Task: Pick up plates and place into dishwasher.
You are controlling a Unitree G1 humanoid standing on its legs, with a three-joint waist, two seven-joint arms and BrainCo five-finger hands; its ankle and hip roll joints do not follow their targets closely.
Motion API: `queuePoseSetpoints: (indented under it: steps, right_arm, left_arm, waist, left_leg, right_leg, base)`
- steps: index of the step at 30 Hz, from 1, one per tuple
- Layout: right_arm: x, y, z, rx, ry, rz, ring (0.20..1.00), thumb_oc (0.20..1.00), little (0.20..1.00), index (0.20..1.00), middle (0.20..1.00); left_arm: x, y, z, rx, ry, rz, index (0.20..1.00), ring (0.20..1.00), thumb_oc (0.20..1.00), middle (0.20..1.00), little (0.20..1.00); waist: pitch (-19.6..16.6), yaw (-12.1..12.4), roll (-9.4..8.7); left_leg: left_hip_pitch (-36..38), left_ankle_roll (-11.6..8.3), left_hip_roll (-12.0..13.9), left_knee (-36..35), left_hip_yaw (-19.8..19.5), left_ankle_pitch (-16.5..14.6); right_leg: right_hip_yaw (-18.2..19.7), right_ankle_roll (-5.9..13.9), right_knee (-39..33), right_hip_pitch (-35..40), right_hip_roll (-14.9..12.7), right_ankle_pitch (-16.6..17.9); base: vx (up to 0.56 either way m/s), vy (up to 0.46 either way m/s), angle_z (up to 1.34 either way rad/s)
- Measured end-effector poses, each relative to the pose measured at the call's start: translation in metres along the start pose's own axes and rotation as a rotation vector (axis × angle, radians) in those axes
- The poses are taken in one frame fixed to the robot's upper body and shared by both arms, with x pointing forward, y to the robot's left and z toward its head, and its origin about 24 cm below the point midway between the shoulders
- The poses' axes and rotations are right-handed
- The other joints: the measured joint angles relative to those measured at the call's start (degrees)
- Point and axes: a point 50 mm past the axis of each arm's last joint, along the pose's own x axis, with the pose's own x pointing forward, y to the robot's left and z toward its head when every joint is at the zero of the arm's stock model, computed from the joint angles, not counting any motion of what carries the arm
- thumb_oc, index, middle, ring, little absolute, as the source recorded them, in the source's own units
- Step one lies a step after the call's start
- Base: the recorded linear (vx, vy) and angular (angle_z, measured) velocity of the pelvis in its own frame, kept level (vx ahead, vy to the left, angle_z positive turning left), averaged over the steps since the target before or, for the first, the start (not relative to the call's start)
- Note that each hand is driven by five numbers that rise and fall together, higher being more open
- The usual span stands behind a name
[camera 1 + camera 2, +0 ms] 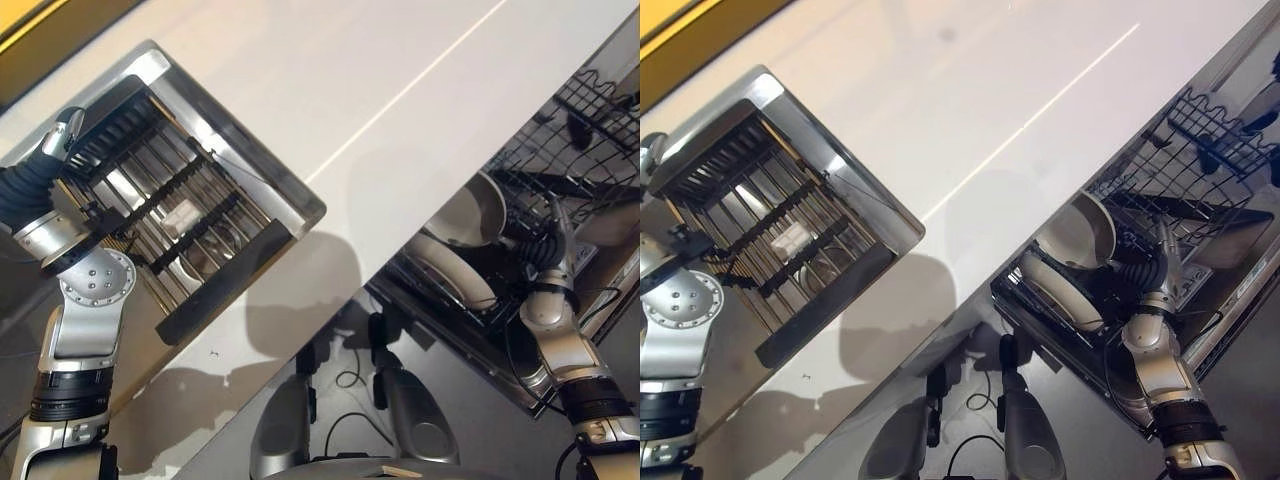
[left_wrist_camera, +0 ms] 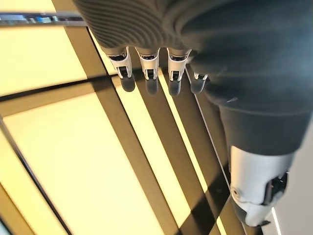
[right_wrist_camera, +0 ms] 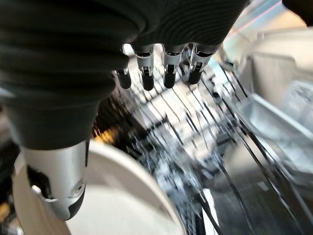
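Here, no legible writing anywhere.

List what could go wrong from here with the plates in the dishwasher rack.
1. The right robot hand hovers over the wire rack with relaxed fingers; pulling back carelessly, they might snag a wire.
2. Two plates lean close together in the rack, so a bump from the right arm could probably knock them against each other.
3. The left robot hand sits by the sink's drying rack; an abrupt swing might hit it.
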Motion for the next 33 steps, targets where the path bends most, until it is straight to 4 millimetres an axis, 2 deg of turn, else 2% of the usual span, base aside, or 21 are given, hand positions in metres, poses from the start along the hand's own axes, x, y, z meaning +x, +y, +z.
queuePoseSetpoints:
  steps: [3,5,12,15,20,22,26,27,28,29,31,33]
  right_arm:
    - [-0.004,-0.002,-0.001,0.033,0.018,-0.041,1.000,1.000,1.000,1.000,1.000]
    - [-0.008,-0.002,-0.001,0.059,0.024,-0.071,1.000,1.000,1.000,1.000,1.000]
    - [-0.031,0.006,-0.017,0.180,0.169,-0.178,1.000,1.000,1.000,1.000,1.000]
    - [-0.039,0.006,-0.025,0.224,0.224,-0.212,1.000,1.000,1.000,1.000,1.000]
    - [-0.041,0.005,-0.032,0.323,0.295,-0.214,1.000,1.000,1.000,1.000,1.000]
    - [-0.039,0.007,-0.037,0.373,0.331,-0.210,1.000,1.000,1.000,1.000,1.000]
    - [-0.028,0.015,-0.040,0.436,0.377,-0.200,1.000,1.000,1.000,1.000,1.000]
    - [-0.022,0.016,-0.036,0.455,0.369,-0.199,1.000,1.000,1.000,1.000,1.000]
    - [-0.014,0.019,-0.028,0.484,0.353,-0.197,1.000,1.000,1.000,1.000,1.000]
    - [-0.009,0.019,-0.021,0.516,0.340,-0.200,1.000,1.000,1.000,1.000,1.000]
    - [0.007,0.021,-0.005,0.569,0.302,-0.217,1.000,1.000,1.000,1.000,1.000]
    - [0.015,0.023,0.004,0.603,0.293,-0.228,1.000,1.000,1.000,1.000,1.000]
  left_arm:
    - [-0.006,0.004,-0.004,0.023,0.016,-0.024,1.000,1.000,1.000,1.000,1.000]
    - [-0.010,0.006,-0.007,0.035,0.028,-0.036,1.000,1.000,1.000,1.000,1.000]
    - [-0.023,0.012,-0.013,0.060,0.066,-0.072,1.000,1.000,1.000,1.000,1.000]
    - [-0.029,0.013,-0.016,0.060,0.091,-0.075,1.000,1.000,1.000,1.000,1.000]
    - [-0.043,0.010,-0.019,0.050,0.142,-0.080,1.000,1.000,1.000,1.000,1.000]
    - [-0.051,0.003,-0.017,0.040,0.148,-0.108,1.000,1.000,1.000,1.000,1.000]
    - [-0.058,-0.016,-0.011,-0.007,0.153,-0.138,1.000,1.000,1.000,1.000,1.000]
    - [-0.056,-0.022,-0.008,-0.026,0.148,-0.132,1.000,1.000,1.000,1.000,1.000]
    - [-0.052,-0.026,-0.005,-0.040,0.136,-0.115,1.000,1.000,1.000,1.000,1.000]
    - [-0.048,-0.028,-0.003,-0.048,0.127,-0.102,1.000,1.000,1.000,1.000,1.000]
    - [-0.043,-0.036,-0.001,-0.059,0.119,-0.085,1.000,1.000,1.000,1.000,1.000]
    - [-0.040,-0.043,0.000,-0.064,0.121,-0.088,1.000,1.000,1.000,1.000,1.000]
  waist:
    - [-2.6,0.0,-0.47]
    - [-3.2,0.0,-0.58]
    - [-3.6,-0.2,-0.40]
    - [-4.1,-0.3,0.47]
    - [-4.2,-1.8,3.35]
    - [-4.2,-1.7,4.57]
    - [-2.7,-1.8,6.43]
    - [-1.6,-1.7,7.16]
    - [-0.2,-1.5,7.58]
    - [0.9,-1.5,7.65]
    - [4.1,-1.3,8.11]
    - [5.1,-1.6,8.48]
  left_leg:
    - [0.9,0.05,0.0,-0.7,0.5,0.0]
    - [1.5,0.09,-0.1,-0.9,0.8,0.0]
    - [3.3,0.51,-0.4,-0.9,2.6,-0.1]
    - [4.1,0.98,-0.7,-0.6,3.6,-0.4]
    - [3.8,2.41,-2.6,2.3,3.7,-1.6]
    - [1.3,3.44,-4.0,5.2,3.7,-2.8]
    - [-5.2,5.32,-6.5,9.6,4.2,-3.6]
    - [-6.7,5.89,-6.3,10.2,4.8,-3.4]
    - [-8.5,6.13,-6.1,11.5,5.8,-3.3]
    - [-9.9,6.05,-6.3,12.6,5.9,-3.4]
    - [-11.3,5.72,-7.0,14.7,4.8,-3.5]
    - [-12.9,5.68,-7.2,15.5,4.3,-3.5]
  right_leg:
    - [0.5,0.03,-0.1,0.4,0.0,-0.2]
    - [0.9,-0.04,-0.1,0.9,0.0,-0.3]
    - [2.5,0.00,0.2,1.6,-0.1,-0.4]
    - [3.5,0.41,0.9,1.8,-0.3,-0.8]
    - [4.7,1.77,4.9,0.4,-1.7,-2.9]
    - [5.7,2.75,8.5,-2.7,-2.7,-3.9]
    - [5.7,4.57,9.9,-8.3,-5.5,-3.3]
    - [5.5,4.85,10.6,-9.4,-5.8,-3.3]
    - [5.4,3.93,17.0,-12.3,-5.9,-5.1]
    - [5.3,3.22,22.5,-13.8,-6.0,-8.8]
    - [5.0,4.00,23.6,-14.5,-6.1,-10.2]
    - [4.8,3.88,24.2,-15.8,-6.1,-10.1]
  base:
    - [0.03,0.035,-0.06]
    - [0.03,0.057,-0.07]
    - [0.03,0.078,-0.13]
    - [0.03,0.154,-0.15]
    - [-0.05,0.209,-0.05]
    - [-0.16,0.160,-0.18]
    - [-0.23,0.128,-0.17]
    - [-0.16,0.088,-0.16]
    - [-0.16,0.104,-0.13]
    - [-0.14,0.096,-0.18]
    - [-0.12,0.091,-0.02]
    - [-0.05,0.079,0.08]
